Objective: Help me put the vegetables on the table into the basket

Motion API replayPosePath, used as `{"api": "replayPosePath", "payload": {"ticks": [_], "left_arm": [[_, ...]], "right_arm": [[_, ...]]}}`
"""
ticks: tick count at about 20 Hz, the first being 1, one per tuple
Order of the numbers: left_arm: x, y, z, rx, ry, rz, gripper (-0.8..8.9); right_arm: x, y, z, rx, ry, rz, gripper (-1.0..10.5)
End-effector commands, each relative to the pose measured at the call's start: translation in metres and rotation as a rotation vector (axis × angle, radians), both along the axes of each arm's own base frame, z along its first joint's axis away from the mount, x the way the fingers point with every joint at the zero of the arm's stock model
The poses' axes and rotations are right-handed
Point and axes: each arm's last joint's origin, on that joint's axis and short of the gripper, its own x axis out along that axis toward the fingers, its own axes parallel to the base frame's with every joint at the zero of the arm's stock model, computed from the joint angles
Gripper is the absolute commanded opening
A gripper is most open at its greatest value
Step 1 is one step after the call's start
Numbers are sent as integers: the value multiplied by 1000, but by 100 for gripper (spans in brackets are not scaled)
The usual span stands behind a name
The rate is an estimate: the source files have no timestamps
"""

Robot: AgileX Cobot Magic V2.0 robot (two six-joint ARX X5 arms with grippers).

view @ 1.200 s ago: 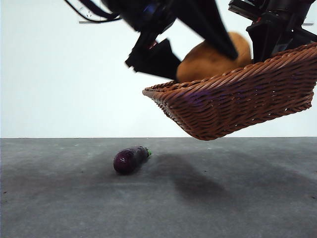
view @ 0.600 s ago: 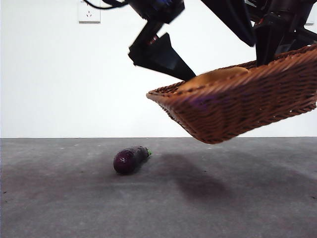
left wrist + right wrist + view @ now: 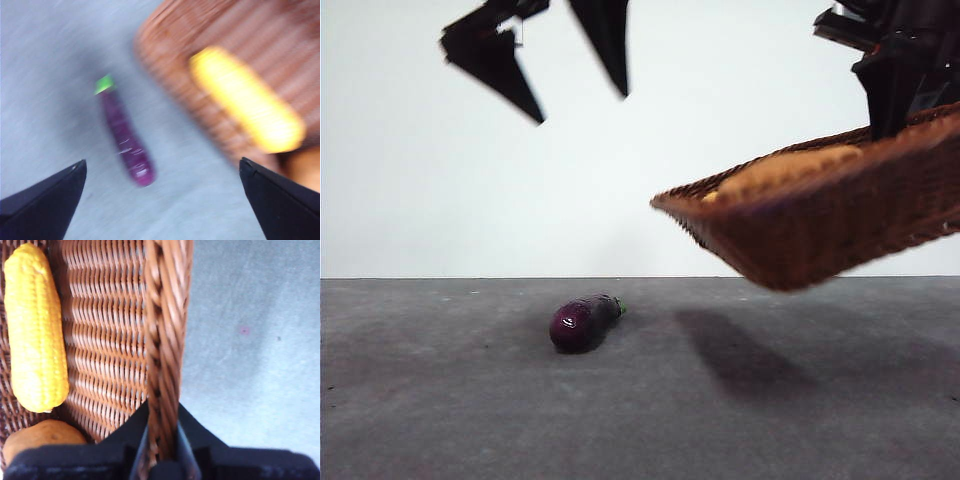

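Open table (image 3: 440,400) round eggplant (image 3: 582,321).

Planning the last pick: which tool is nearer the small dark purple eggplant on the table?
Left. The left tool hangs open above the small dark purple eggplant; the right tool grips the raised brown wicker basket's rim.

- Purple eggplant (image 3: 583,321) with green stem lies on the grey table (image 3: 470,420).
- Wicker basket (image 3: 820,225), tilted in the air, holds yellow corn (image 3: 36,327) and the tan potato (image 3: 42,437).

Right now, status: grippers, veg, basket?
Right gripper shut on basket rim, basket held tilted off table. Left gripper open, empty, above eggplant. Corn, potato in basket.
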Motion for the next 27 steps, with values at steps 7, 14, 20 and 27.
{"api": "replayPosePath", "payload": {"ticks": [7, 14, 20, 27], "left_arm": [[66, -7, -98, 92, 213, 57, 593], [86, -15, -157, 149, 308, 67, 555], [91, -17, -168, 150, 310, 67, 93], [83, -16, -134, 67, 305, -9, -13]], "right_arm": [[2, -44, -1, 88, 36, -76, -17], [2, -57, -1, 101, 34, -99, -17], [2, -57, -1, 99, 34, -92, -17], [1, -57, -1, 99, 38, -92, -16]]}}
